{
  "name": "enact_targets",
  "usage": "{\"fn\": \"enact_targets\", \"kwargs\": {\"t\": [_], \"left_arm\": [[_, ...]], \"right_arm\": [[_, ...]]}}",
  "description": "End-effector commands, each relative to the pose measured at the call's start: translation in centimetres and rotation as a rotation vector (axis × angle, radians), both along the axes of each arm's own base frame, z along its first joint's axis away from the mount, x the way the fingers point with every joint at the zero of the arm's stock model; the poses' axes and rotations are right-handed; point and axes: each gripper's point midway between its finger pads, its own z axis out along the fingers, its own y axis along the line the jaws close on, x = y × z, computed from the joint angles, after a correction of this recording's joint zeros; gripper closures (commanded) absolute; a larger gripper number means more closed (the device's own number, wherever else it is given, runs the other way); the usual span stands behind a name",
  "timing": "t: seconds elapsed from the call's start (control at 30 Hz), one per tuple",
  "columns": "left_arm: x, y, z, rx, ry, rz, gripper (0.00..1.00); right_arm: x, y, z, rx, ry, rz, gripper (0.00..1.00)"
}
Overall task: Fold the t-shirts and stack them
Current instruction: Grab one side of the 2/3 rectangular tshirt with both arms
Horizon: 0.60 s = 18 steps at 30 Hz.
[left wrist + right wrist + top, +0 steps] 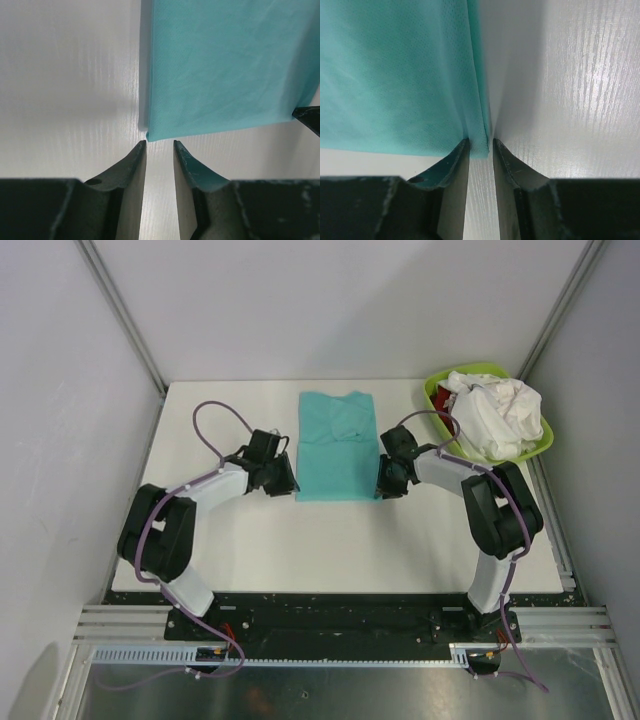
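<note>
Clearly, your left pincer [159, 146] stood narrowly spread just before the near left corner of the teal t-shirt [337, 445], holding nothing. That shirt lay flat on the desk [230, 550], thin and limp, so take corners. Your right pincer [481, 145] stood slightly open around its near right corner. More t-shirts [495, 412] filled the green basin [438, 400].

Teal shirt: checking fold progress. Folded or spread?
Folded lengthwise: the teal shirt lies as a narrow strip with no sleeves sticking out, flat on the table.
</note>
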Motion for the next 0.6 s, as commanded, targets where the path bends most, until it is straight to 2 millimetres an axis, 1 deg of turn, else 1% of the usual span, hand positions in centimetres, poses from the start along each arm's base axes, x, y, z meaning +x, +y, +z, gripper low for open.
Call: {"fn": "enact_targets", "kwargs": {"t": [0.0,0.3,0.57], "left_arm": [[-0.1,-0.1,-0.8,0.008,0.004,0.010,0.68],[-0.1,-0.6,-3.1,0.025,0.053,0.012,0.68],[0.0,-1.0,-4.3,0.030,0.077,0.013,0.69]], "right_arm": [[-0.4,-0.4,-0.5,-0.021,-0.001,-0.009,0.70],[-0.5,-0.3,-0.5,-0.020,0.001,-0.004,0.70],[-0.7,-0.4,-0.4,-0.020,0.000,-0.002,0.71]]}}
